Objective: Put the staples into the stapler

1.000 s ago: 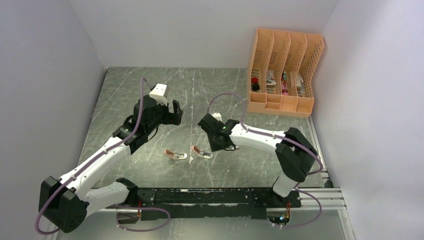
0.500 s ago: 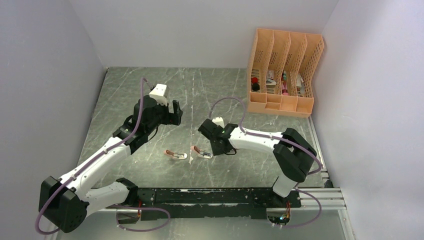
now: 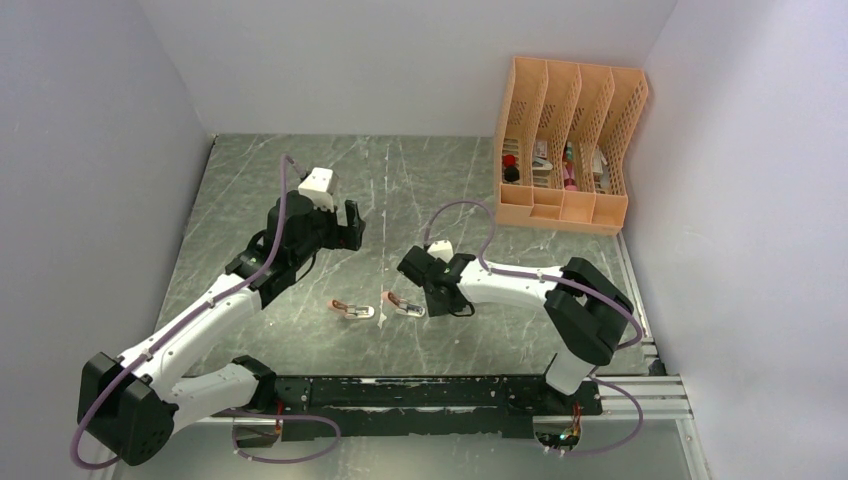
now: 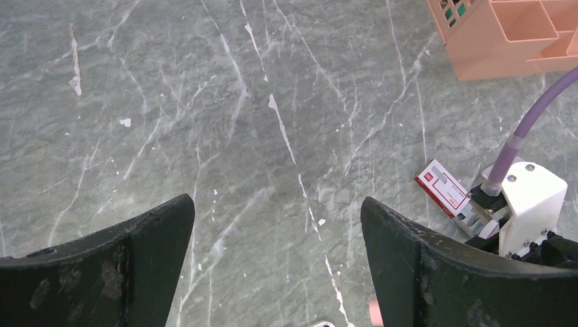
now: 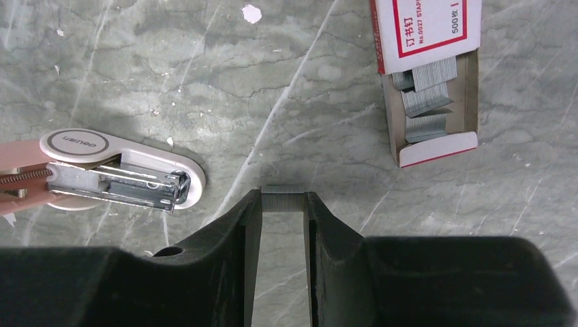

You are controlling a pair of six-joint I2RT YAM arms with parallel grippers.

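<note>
1. Right fingers (image 5: 247, 238) pinch 1 staple strip (image 5: 284, 199) over the worktop (image 5: 307, 102).
2. Open stapler (image 5: 119, 178) lies at 9 o'clock of the strip; staple box (image 5: 429, 75) at 1 o'clock, tray out.
3. Left fingers (image 4: 136, 252) gape wide, holding nothing.

Right pincer (image 5: 283, 206) grips staple strip (image 5: 283, 198); stapler (image 5: 129, 165) left.
</note>
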